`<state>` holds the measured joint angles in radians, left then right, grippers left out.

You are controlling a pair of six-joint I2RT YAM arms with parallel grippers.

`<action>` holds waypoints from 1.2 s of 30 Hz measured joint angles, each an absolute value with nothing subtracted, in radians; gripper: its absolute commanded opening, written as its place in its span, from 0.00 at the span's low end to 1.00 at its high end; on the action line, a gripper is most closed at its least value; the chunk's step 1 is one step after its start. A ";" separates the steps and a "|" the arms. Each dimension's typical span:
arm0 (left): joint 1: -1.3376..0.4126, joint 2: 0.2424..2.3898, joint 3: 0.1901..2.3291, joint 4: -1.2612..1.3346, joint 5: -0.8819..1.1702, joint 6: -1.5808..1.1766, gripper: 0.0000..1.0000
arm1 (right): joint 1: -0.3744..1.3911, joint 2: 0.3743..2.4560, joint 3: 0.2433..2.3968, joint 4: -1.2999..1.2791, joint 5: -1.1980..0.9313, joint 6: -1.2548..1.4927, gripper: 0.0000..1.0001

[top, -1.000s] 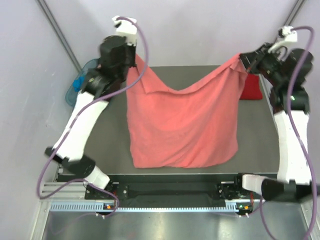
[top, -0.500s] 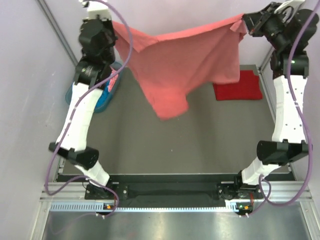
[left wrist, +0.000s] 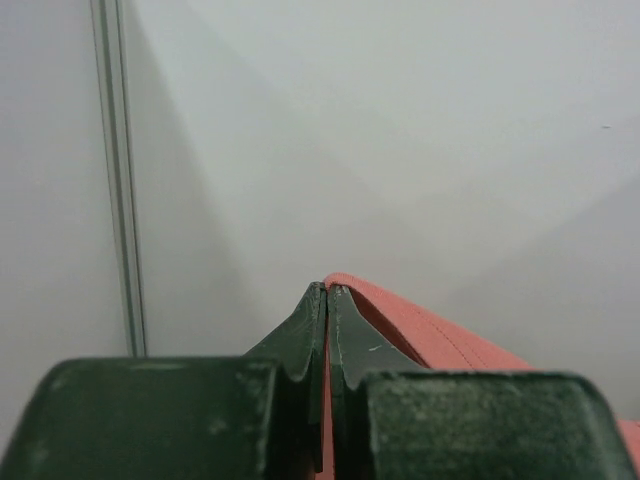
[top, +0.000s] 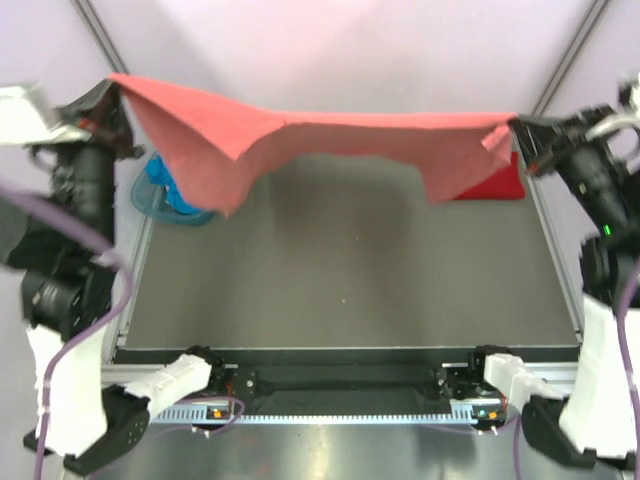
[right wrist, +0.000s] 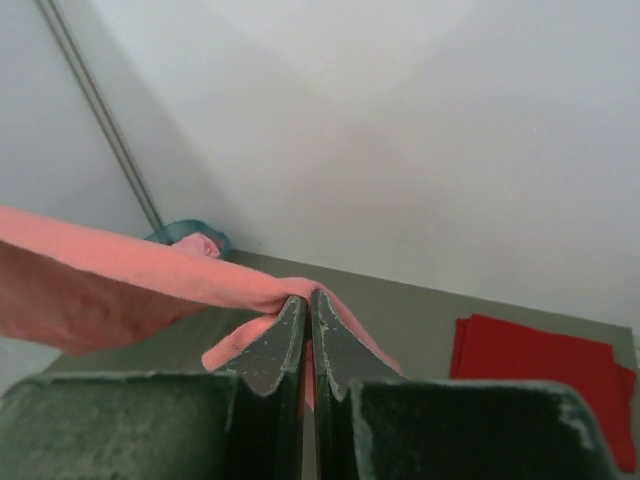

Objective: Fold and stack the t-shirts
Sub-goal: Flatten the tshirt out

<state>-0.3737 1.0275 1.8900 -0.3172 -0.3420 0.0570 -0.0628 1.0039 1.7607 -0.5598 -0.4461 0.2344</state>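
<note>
The salmon-coral t-shirt (top: 330,140) hangs stretched in the air between both arms, high above the table. My left gripper (top: 112,92) is shut on its left corner; the cloth edge (left wrist: 440,335) shows beside the pinched fingers. My right gripper (top: 514,128) is shut on its right corner, cloth (right wrist: 150,270) trailing left. The dark red t-shirt (top: 492,180) lies folded at the table's back right, also in the right wrist view (right wrist: 540,375). The bright blue shirt (top: 172,190) lies in the teal basket. The light pink shirt (right wrist: 197,244) peeks from the basket.
The translucent teal basket (top: 148,205) sits at the table's back left edge, partly under the hanging shirt. The dark grey table top (top: 340,270) spreads below. Grey walls stand behind, with a metal frame post (left wrist: 118,170) on the left.
Both arms have swung outward and toward the camera, pulling the salmon-coral shirt from a sagging drape into a taut, nearly flat band. The shirt is fully off the table.
</note>
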 measured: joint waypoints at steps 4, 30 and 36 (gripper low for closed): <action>-0.374 0.973 1.971 -0.389 -0.302 0.051 0.00 | -0.063 0.875 1.794 -0.657 -0.445 0.192 0.00; -0.272 2.145 2.046 -0.224 -0.068 0.201 0.00 | -0.091 1.743 1.531 -0.187 -0.448 0.141 0.00; -0.220 2.347 2.151 -0.188 -0.039 0.201 0.00 | -0.108 2.051 1.670 0.009 -0.549 0.233 0.00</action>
<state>-0.2199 2.3466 2.1509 -0.1883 -0.0391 0.2012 -0.1078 2.0514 1.6699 0.0090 -0.5491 0.2325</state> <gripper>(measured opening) 0.014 0.008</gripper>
